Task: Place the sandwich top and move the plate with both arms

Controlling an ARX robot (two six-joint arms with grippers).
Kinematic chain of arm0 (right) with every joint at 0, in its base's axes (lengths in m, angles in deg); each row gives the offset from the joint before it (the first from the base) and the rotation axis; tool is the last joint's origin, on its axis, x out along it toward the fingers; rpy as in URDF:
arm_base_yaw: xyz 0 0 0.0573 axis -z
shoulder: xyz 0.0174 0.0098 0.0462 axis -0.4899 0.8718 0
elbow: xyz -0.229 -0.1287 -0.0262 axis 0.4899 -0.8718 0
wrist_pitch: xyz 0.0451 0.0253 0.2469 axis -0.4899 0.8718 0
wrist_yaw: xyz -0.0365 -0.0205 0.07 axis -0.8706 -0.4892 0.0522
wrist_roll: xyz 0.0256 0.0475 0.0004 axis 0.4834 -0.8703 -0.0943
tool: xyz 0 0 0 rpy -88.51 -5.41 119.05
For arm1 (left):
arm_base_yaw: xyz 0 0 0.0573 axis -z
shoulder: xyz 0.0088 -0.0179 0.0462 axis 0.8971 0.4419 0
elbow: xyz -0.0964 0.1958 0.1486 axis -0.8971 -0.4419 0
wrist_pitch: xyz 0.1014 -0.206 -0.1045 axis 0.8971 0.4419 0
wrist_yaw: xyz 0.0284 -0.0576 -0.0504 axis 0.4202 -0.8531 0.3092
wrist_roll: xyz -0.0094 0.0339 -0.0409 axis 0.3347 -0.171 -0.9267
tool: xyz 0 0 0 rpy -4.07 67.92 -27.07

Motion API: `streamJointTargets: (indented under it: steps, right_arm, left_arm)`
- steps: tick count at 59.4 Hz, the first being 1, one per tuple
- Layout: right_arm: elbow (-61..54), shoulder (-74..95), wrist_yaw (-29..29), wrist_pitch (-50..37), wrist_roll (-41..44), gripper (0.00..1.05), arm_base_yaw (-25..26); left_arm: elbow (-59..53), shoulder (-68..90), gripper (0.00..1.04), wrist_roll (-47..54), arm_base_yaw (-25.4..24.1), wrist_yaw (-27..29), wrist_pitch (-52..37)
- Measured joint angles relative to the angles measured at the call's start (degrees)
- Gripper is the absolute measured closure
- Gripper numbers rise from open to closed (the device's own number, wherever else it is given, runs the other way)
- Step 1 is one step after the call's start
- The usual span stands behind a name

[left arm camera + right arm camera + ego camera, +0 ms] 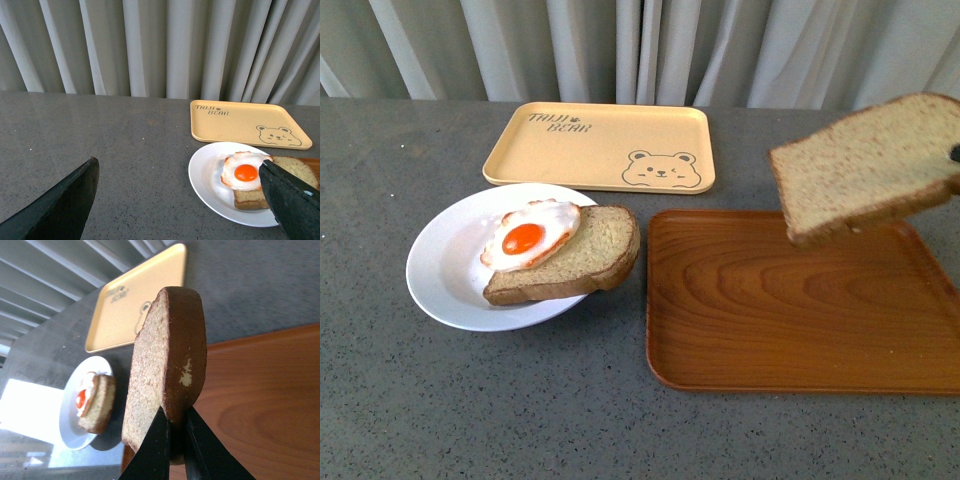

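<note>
Thick speckled-brown square bread slice (865, 165) pinched by black right gripper (175, 432), 3 o'clock of round white plate (432, 275); left gripper (177, 167) wide.

Left gripper (178, 167): matte black, broad tapering wedges. Right gripper (175, 416): black, thin, pointed.

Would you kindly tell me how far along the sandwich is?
Done: egg and bottom slice sit on the plate. In hand: the right gripper holds the sandwich top above the wooden tray. Left: lay it on the egg, then move the plate.
</note>
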Motion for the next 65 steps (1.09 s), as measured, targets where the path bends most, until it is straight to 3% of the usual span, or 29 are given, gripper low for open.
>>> streamJointTargets:
  steps: [16,29,48,65]
  right_arm:
    - [5.3,2.7,-11.2,-3.6,-6.6,1.03,-18.4]
    - [9.3,10.0,-20.6,-6.4,-9.0,1.03,-29.2]
    - [16.3,21.1,-29.7,-10.6,-16.5,1.03,-37.5]
    - [18.4,27.0,-33.9,-12.0,-19.7,1.03,-40.4]
  left_arm:
    - [0.0,0.0,0.09,0.0,0.0,0.0,0.0]
    - [0.0,0.0,0.09,0.0,0.0,0.0,0.0]
    - [0.0,0.0,0.09,0.0,0.0,0.0,0.0]
    - [0.0,0.0,0.09,0.0,0.0,0.0,0.0]
